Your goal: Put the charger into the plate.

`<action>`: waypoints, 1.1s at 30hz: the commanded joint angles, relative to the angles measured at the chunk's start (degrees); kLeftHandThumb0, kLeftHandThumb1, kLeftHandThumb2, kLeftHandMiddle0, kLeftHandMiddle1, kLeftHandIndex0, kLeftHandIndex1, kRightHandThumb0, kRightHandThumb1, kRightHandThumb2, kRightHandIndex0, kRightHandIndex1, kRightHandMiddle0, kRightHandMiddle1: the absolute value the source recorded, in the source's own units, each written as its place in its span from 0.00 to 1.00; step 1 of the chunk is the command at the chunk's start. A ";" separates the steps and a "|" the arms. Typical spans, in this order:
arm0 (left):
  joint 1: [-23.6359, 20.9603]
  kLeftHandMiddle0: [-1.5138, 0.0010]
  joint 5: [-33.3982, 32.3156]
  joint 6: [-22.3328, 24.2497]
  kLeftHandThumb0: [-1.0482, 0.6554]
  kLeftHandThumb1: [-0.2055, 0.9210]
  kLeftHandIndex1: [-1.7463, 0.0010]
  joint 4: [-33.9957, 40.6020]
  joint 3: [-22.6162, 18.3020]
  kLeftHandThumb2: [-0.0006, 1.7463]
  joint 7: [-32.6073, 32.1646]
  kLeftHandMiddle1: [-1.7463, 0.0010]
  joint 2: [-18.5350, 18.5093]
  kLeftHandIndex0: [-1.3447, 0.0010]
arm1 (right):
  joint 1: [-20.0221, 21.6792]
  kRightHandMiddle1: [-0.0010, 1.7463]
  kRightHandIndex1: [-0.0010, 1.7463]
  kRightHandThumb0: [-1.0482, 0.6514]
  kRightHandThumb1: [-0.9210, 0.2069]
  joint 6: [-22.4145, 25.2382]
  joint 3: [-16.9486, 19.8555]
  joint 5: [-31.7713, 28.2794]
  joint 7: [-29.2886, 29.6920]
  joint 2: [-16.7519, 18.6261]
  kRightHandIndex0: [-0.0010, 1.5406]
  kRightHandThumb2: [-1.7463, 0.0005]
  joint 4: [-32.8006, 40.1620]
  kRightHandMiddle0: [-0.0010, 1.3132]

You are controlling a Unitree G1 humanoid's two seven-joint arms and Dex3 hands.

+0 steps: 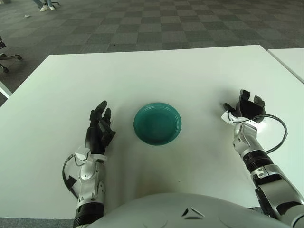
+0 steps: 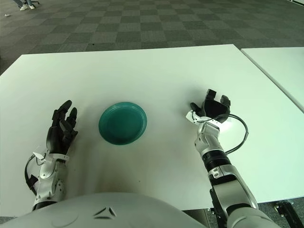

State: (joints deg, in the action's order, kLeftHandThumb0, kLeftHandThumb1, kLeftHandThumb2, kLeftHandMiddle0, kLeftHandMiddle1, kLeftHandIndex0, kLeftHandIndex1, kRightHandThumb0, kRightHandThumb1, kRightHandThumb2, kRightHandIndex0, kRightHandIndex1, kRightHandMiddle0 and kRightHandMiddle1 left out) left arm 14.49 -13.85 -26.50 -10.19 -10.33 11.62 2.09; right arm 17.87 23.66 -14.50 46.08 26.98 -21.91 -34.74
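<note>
Right hand [image 1: 244, 110] sits over the white charger [image 2: 223, 124], fingers open, grip unconfirmed; left hand [image 1: 99, 129] open, idle beside plate [image 1: 157, 123], so you'll carry leftward

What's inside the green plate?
Nothing can be seen inside the green plate; its whole bowl shows. The left robot hand shows left of it. The right robot hand shows right, hiding whatever lies under it.

Left hand [image 1: 98, 129] spread open; right hand [image 1: 245, 110] open too.
</note>
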 commanded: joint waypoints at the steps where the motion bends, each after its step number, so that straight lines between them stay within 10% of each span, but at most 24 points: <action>1: 2.42 0.82 0.59 2.24 0.08 1.00 0.61 -1.69 0.38 0.60 -0.84 1.00 0.43 1.00 | -2.06 0.31 0.01 0.03 0.00 -1.07 -1.78 -1.70 -2.18 1.26 0.17 0.55 -5.31 0.00; 33: 3.25 0.80 0.93 3.85 0.07 1.00 0.59 1.91 0.51 0.60 -1.21 0.99 0.48 1.00 | 0.96 0.31 0.00 0.00 0.00 -9.84 -2.05 -8.16 1.17 8.40 0.17 0.58 -32.65 0.00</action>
State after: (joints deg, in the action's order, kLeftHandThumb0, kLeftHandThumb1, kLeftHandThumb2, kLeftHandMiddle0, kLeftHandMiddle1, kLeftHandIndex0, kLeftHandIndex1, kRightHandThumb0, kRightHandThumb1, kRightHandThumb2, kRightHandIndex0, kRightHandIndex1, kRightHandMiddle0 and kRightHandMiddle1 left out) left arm 16.02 -12.92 -24.89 -6.76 -9.94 11.22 2.37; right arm 28.02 13.66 -14.97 41.32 34.41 -19.82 -56.35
